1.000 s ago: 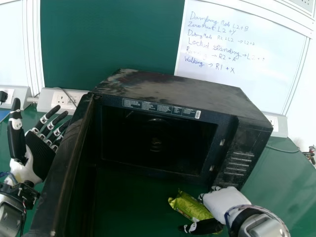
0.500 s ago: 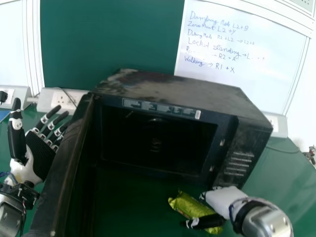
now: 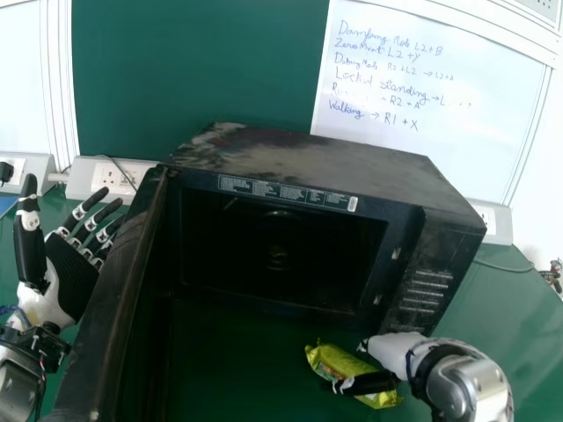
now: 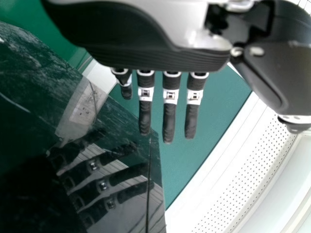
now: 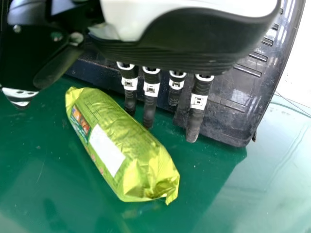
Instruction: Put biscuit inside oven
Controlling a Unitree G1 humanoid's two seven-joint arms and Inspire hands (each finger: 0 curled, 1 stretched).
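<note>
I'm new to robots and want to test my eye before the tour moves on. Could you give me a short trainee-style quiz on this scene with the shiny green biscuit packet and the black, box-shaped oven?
1. Multiple choice: where is the shiny green, plastic-wrapped biscuit packet?
a) Inside the oven
b) On the glossy green table, outside the oven
c) On top of the oven
2. True or false: the black, box-shaped oven has its flat black door shut.
3. Fill the gap: the black-and-white mechanical hand closest to the packet is the robot's own ____ hand.

Key: 1 b; 2 false, the door is open; 3 right.
</note>
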